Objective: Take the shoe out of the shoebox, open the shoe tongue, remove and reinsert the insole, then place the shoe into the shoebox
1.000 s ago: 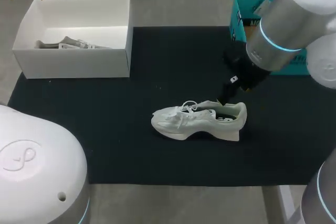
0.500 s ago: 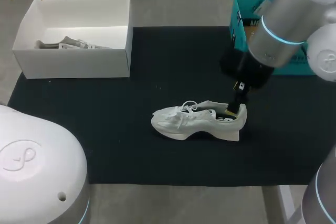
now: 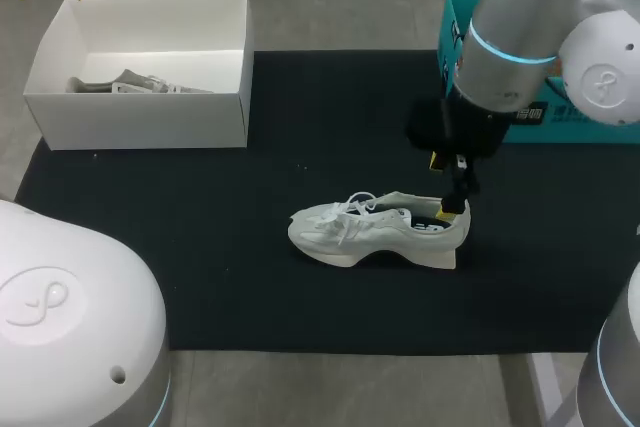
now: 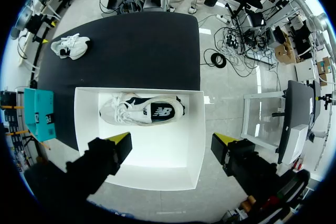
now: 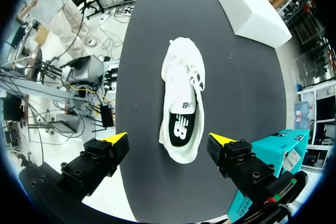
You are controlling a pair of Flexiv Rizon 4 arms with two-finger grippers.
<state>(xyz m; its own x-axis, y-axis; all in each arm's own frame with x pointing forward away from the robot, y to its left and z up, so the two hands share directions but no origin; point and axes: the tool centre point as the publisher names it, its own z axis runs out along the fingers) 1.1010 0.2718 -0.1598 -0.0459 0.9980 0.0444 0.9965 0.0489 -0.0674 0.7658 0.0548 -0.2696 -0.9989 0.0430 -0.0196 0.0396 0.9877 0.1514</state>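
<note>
The white shoe [image 3: 380,232] sits upright on the black mat [image 3: 300,127], well apart from the shoebox [image 3: 140,127]. The right gripper [image 5: 168,139] hangs over the shoe's heel, fingers spread wide to either side, grasping nothing. The left gripper [image 4: 172,140], likewise released, hovers far from the shoe, above the shoebox.

White low-top mesh sneaker [image 3: 380,230] w/ chunky sole: upright on sole, approx. mid black mat [image 3: 300,127]. Toe twd white cardboard shoebox [image 3: 140,122], heel away. Laces loose. Black insole [image 5: 181,129] w/ white print seated inside, showing thru collar at heel end. Shoebox open-topped, at mat's far left corner, well apart from sneaker. Second white sneaker [image 4: 142,111] upright in box, close along one long wall.
</note>
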